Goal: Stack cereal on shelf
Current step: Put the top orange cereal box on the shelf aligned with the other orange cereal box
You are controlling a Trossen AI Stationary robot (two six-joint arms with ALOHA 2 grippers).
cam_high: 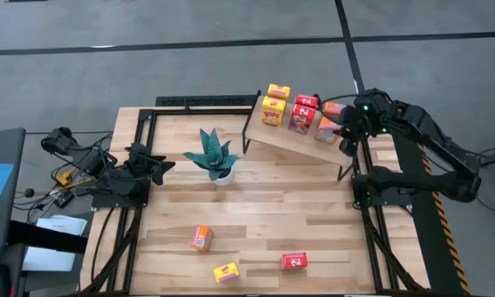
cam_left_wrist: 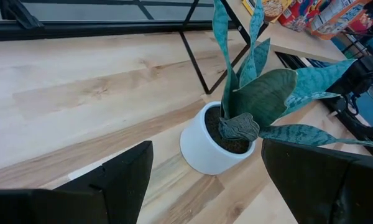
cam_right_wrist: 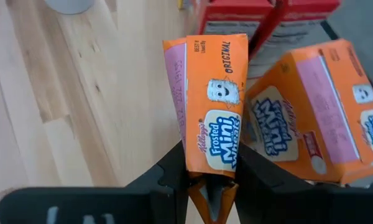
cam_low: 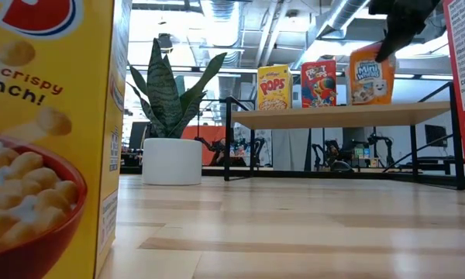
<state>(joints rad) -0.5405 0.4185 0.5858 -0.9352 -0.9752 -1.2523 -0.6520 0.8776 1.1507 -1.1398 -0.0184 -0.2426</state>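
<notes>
Looking down from the high view, the right pincer [cam_high: 346, 132] sits at the shelf's [cam_high: 274, 134] right end, clamped on an orange box [cam_high: 327, 129] beside another orange box [cam_high: 333, 108]; red [cam_high: 301, 113] and yellow boxes [cam_high: 274, 103] already stand further left, and three more boxes lie near the worktop's [cam_high: 256, 210] front edge. The left pincer [cam_high: 167, 166] waits wide open and empty near the left edge, by the plant [cam_high: 215, 157]. From the low view, "POPS" reads on a yellow box, "Mini Wheats" on the orange one, "crispy" on the near carton. The left wrist view shows only the plant [cam_left_wrist: 236, 124] between spread fingers. In the right wrist view the held box [cam_right_wrist: 210, 118] reads "Kellogg's Frosted Mini Wheats", "ORIGINAL"; its pinched end looks crumpled. Risks, as I judge: squeezing may crush it further, a tilted release near the shelf's edge could tip it off, or nudging may topple its neighbour [cam_right_wrist: 317, 112].
</notes>
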